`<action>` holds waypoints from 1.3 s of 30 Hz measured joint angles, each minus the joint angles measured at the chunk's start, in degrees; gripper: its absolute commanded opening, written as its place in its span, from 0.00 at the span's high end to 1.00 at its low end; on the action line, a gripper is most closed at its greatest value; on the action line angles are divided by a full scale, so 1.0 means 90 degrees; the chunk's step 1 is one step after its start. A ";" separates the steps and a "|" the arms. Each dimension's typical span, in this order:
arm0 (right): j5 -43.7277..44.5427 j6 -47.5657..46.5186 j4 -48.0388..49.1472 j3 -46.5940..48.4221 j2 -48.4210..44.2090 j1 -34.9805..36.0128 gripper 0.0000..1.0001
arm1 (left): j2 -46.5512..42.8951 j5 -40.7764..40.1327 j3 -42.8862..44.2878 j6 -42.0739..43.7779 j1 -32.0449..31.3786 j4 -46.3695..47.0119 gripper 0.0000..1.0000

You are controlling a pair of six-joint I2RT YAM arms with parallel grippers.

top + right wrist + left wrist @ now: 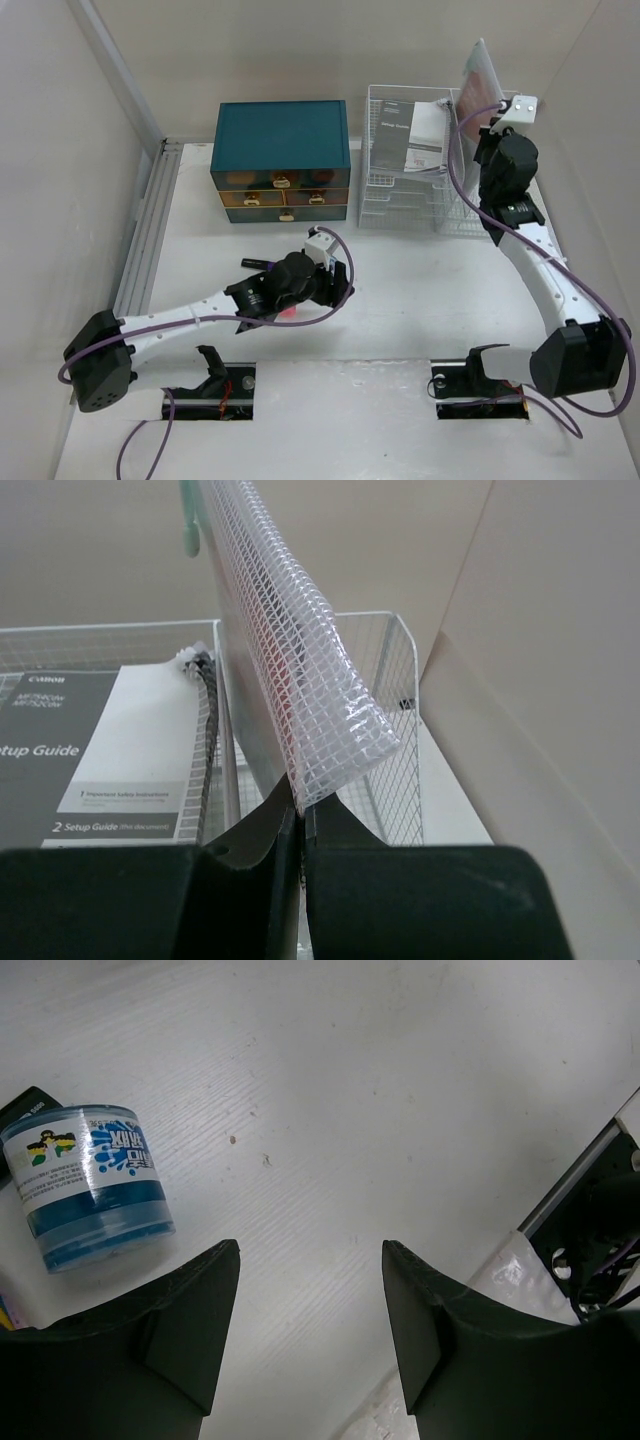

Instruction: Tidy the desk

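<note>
Soft, even overhead light keeps all three views bright, with only faint shadows on the desk [420,300] mid-frame in the top view. The left wrist view washes out toward its upper right; the mesh pouch [320,690] glints.

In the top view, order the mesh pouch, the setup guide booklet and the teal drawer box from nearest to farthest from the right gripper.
1. Mesh pouch, pinched by the right gripper.
2. Setup guide booklet, in the wire rack just left.
3. Teal drawer box, farther left.
</note>
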 measured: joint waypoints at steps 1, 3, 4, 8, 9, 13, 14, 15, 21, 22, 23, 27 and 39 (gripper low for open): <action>0.0000 -0.0005 0.0092 -0.0080 0.0041 0.0002 1.00 | -0.0015 0.0000 0.0000 0.0000 0.0000 -0.0002 0.44; -0.0002 -0.0010 0.0209 -0.0211 0.0121 0.0005 1.00 | -0.0058 -0.0002 0.0000 0.0000 -0.0002 -0.0012 0.44; -0.0002 -0.0017 0.0299 -0.0282 0.0158 0.0005 1.00 | -0.0080 -0.0005 0.0000 0.0000 0.0000 -0.0010 0.44; -0.0002 -0.0124 0.0646 -0.0384 0.0279 0.0005 1.00 | -0.0100 -0.0005 0.0000 0.0000 -0.0002 -0.0012 0.44; -0.0015 -0.0163 0.0721 -0.0384 0.0296 0.0005 1.00 | -0.0100 -0.0005 0.0000 0.0000 0.0000 -0.0017 0.44; -0.0136 -0.0304 0.1069 -0.0454 0.0379 -0.0051 1.00 | -0.0100 -0.0005 0.0000 0.0000 -0.0002 -0.0022 0.44; -0.0197 -0.0355 0.1137 -0.0483 0.0386 -0.0085 1.00 | -0.0100 -0.0005 0.0000 0.0000 -0.0002 -0.0022 0.44; -0.0253 -0.0403 0.1190 -0.0498 0.0393 -0.0104 1.00 | -0.0100 -0.0005 0.0000 0.0000 -0.0002 -0.0022 0.44; -0.0607 -0.0597 0.1399 -0.0500 0.0537 -0.0291 1.00 | -0.0100 -0.0005 0.0000 0.0000 -0.0002 -0.0024 0.44; -0.0661 -0.0610 0.1418 -0.0500 0.0578 -0.0313 1.00 | -0.0100 -0.0005 0.0000 0.0000 -0.0002 -0.0024 0.44; -0.0721 -0.0617 0.1433 -0.0500 0.0622 -0.0347 1.00 | -0.0100 -0.0005 0.0000 0.0000 -0.0002 -0.0024 0.44; -0.0901 -0.0622 0.1501 -0.0619 0.0736 -0.0425 1.00 | -0.0100 -0.0005 0.0000 0.0000 -0.0002 -0.0024 0.44; -0.1090 -0.0483 0.1229 -0.0787 0.0855 -0.0510 0.30 | -0.0100 -0.0005 0.0002 0.0000 -0.0002 -0.0063 0.34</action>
